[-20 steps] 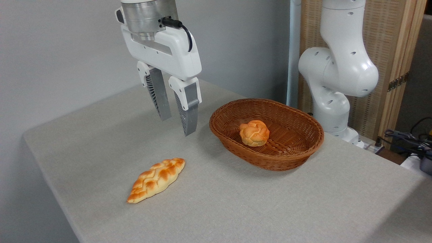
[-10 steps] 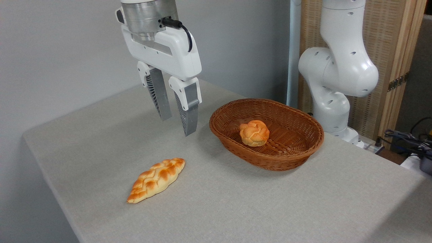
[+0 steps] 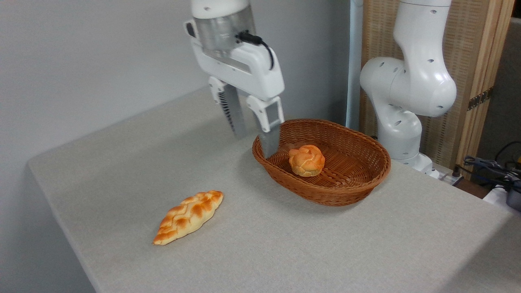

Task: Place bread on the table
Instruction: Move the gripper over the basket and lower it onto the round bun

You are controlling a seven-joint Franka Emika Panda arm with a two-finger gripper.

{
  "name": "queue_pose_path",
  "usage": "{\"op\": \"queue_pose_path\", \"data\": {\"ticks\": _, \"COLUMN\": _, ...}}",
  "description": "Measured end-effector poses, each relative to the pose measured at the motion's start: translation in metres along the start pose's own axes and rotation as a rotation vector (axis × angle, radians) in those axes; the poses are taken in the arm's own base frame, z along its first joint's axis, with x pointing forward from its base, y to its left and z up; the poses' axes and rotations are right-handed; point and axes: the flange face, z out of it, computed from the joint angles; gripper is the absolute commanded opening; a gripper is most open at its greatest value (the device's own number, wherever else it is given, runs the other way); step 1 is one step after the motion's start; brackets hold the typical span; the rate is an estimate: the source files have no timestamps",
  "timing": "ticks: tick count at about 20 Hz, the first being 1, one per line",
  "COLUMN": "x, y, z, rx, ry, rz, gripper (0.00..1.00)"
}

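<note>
This looked like a robotics lab or test room rather than a home. A white robot arm (image 3: 411, 81) was mounted at the far edge of a plain grey cloth-covered tabletop (image 3: 285, 244), against a bare grey wall (image 3: 81, 61). Behind the arm stood a wood-framed woven screen (image 3: 468, 61), and a tangle of cables (image 3: 492, 167) and equipment lay off to the right. The props were staged: a wicker basket (image 3: 350, 191) and glossy bread pieces, such as a braided loaf (image 3: 188, 217), set out on the otherwise bare surface.
</note>
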Motion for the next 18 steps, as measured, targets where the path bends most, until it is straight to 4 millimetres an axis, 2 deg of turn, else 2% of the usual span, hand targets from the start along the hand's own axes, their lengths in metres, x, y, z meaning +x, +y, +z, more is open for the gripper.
{"op": "queue_pose_path", "data": {"ticks": 4, "x": -0.022, "y": 0.024, "z": 0.027, "rx": -0.037, "ry": -0.03, "rz": 0.012, "gripper": 1.0}}
{"op": "queue_pose_path", "data": {"ticks": 7, "x": -0.033, "y": 0.051, "z": 0.06, "rx": -0.078, "ry": -0.071, "rz": 0.045, "gripper": 1.0}}
{"op": "queue_pose_path", "data": {"ticks": 10, "x": -0.045, "y": 0.069, "z": 0.086, "rx": -0.094, "ry": -0.086, "rz": 0.059, "gripper": 1.0}}
{"op": "queue_pose_path", "data": {"ticks": 15, "x": -0.054, "y": 0.093, "z": 0.117, "rx": -0.094, "ry": -0.087, "rz": 0.094, "gripper": 1.0}}
{"op": "queue_pose_path", "data": {"ticks": 18, "x": -0.053, "y": 0.101, "z": 0.124, "rx": -0.097, "ry": -0.094, "rz": 0.115, "gripper": 1.0}}
